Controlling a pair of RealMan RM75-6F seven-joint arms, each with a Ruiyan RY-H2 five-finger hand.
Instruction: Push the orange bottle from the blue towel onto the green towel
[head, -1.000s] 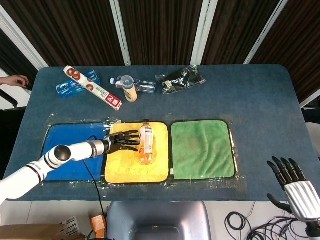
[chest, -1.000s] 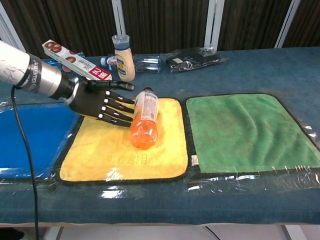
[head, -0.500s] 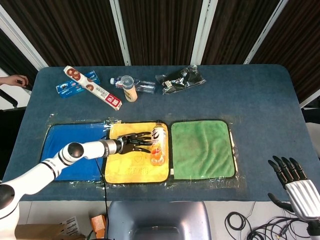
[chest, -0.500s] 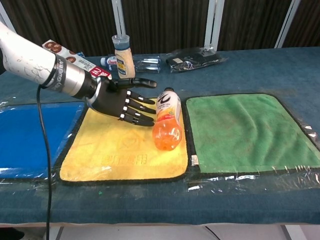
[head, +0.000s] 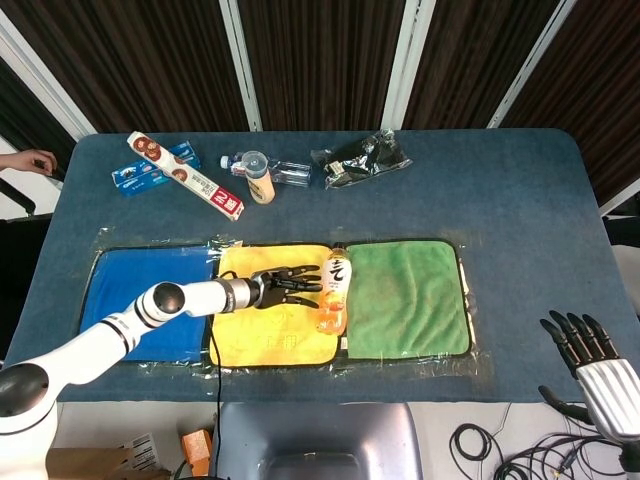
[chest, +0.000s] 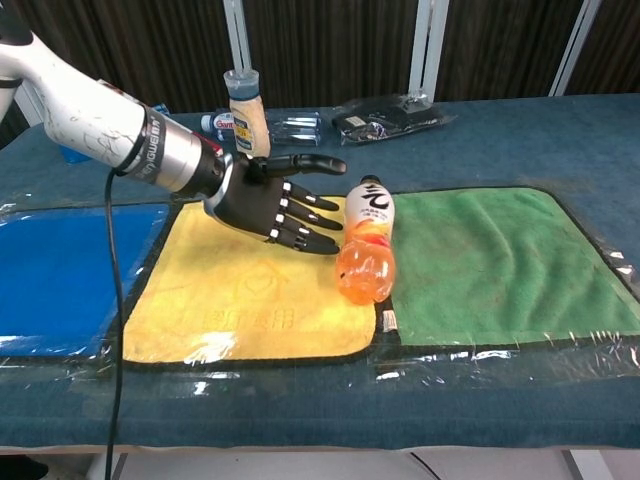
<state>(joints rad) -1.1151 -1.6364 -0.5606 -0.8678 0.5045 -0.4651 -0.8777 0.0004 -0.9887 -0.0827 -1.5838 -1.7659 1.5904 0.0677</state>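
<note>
The orange bottle (head: 333, 292) (chest: 367, 248) lies on its side across the seam between the yellow towel (head: 270, 335) (chest: 240, 305) and the green towel (head: 410, 298) (chest: 500, 260), cap pointing away from me. My left hand (head: 284, 285) (chest: 272, 198) is open over the yellow towel, fingers stretched toward the bottle's left side, fingertips at or just short of it. The blue towel (head: 130, 290) (chest: 60, 270) lies at the far left. My right hand (head: 592, 365) hangs open off the table's near right corner, seen only in the head view.
Along the table's far side lie a red and white box (head: 185, 177), a blue packet (head: 140, 178), a beige capped bottle (head: 259, 179) (chest: 248, 115), a clear bottle (head: 285, 172) and a black wrapped bundle (head: 360, 158). A black cable (chest: 112, 330) trails from my left arm.
My left hand swept rightward over the yellow towel, and the orange bottle rolled right from the towel's middle to its right edge, now overlapping the green towel. My right hand stayed put.
</note>
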